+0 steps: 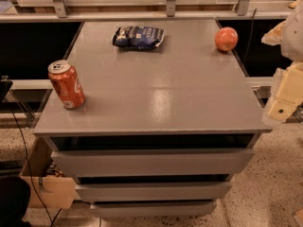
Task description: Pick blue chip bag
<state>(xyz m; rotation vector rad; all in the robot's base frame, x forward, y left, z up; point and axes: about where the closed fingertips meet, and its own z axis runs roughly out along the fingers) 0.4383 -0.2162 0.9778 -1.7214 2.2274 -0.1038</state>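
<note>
item one, left of the frame: a red soda can (66, 84) stands upright near the left front edge of the grey cabinet top (161, 98). it is not part of the job.

item two, upper centre: the blue chip bag (138, 36) lies flat and crumpled at the far edge of the top, well apart from the can. nothing touches it.

item three, upper right: an orange fruit (226, 39) sits at the far right corner, apart from the bag.

item four, right edge of the frame: the gripper (279, 74) hangs beside the cabinet, off the top and well away from the bag. its two pale fingers (285, 96) appear spread apart, with nothing between them and no contact with any item.

assessment: the pick is not yet begun. the reach across to the bag, the closing on it and the lift are all left to do.
</note>
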